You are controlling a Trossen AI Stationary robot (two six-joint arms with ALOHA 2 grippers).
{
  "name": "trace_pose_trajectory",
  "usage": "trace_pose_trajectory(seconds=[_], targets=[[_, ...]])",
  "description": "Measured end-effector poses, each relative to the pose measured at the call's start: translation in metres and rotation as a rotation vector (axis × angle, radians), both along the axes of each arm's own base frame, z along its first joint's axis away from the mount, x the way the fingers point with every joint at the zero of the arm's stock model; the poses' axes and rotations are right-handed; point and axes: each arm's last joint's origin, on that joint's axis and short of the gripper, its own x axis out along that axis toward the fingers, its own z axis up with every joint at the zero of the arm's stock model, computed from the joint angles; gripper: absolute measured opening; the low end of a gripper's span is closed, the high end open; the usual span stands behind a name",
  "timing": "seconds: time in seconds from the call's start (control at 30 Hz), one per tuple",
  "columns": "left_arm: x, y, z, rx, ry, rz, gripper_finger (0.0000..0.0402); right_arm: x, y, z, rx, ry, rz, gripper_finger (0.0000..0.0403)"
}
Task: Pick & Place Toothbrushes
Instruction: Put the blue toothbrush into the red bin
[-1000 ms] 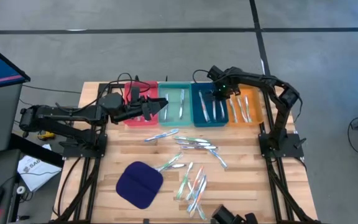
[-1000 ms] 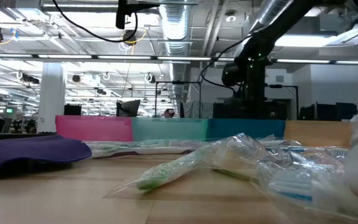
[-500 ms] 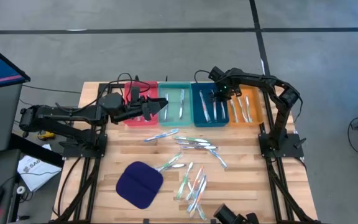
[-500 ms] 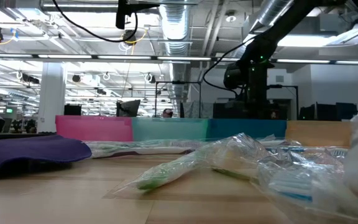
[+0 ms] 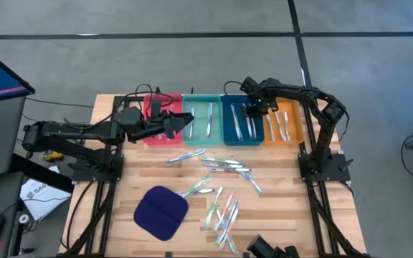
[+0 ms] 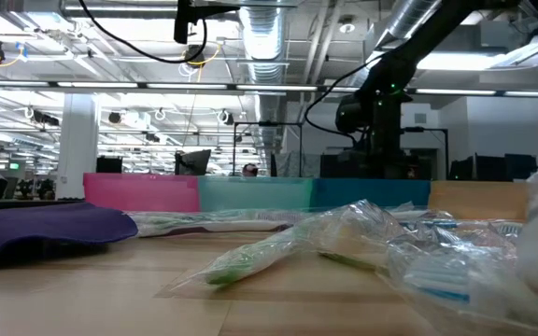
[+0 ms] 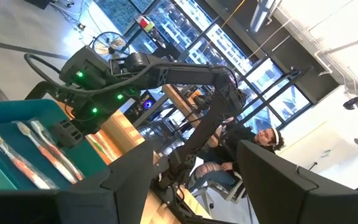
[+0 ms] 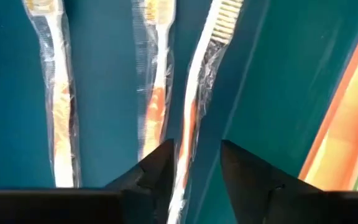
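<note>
Three wrapped toothbrushes with orange accents lie lengthwise on the floor of the blue tray [image 5: 228,137]. My right gripper [image 8: 197,146] points down into that tray, open. The handle of the rightmost brush [image 8: 191,93] runs through the gap between its fingers, close beside one of them. The high view shows the same gripper [image 5: 253,113] over the blue tray. My left gripper [image 5: 188,122] hangs level above the red tray [image 5: 153,137] and teal tray [image 5: 201,137], open with nothing between its fingers [image 7: 129,180]. More wrapped toothbrushes [image 5: 224,168] lie loose on the wooden table. My right gripper stands from above over the handle [image 8: 185,155] of the rightmost brush in the blue tray, fingers on either side and across it. The brush lies flat on the tray floor. Whether a finger touches it, I cannot tell.
An orange tray [image 5: 284,136] with brushes stands right of the blue one. A dark blue pad [image 5: 161,212] lies at the near left. A second heap of wrapped brushes [image 5: 222,216] lies near the front edge, also large in the low view [image 6: 344,238].
</note>
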Motion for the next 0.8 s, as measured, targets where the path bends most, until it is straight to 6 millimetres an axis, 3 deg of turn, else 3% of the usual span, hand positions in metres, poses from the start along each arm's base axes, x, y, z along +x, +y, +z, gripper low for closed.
trace_pose_trajectory(seconds=[0.2, 0.5, 0.63, 0.8], targets=[[0.000, 0.000, 0.000, 0.000, 0.000, 0.000, 0.0227, 0.003, -0.004, 0.017, 0.003, 0.009, 0.071, 0.0159], [0.000, 0.000, 0.000, 0.052, 0.018, -0.005, 0.0227, 0.026, -0.011, 0.066, -0.056, -0.127, 0.219, 0.0181], [0.000, -0.001, 0.000, 0.101, 0.035, -0.046, 0.0227, 0.044, -0.003, 0.089, -0.059, -0.246, 0.337, 0.0182], [0.001, -0.003, -0.005, 0.176, 0.101, -0.118, 0.0227, 0.066, 0.021, 0.116, -0.058, -0.317, 0.456, 0.0174]])
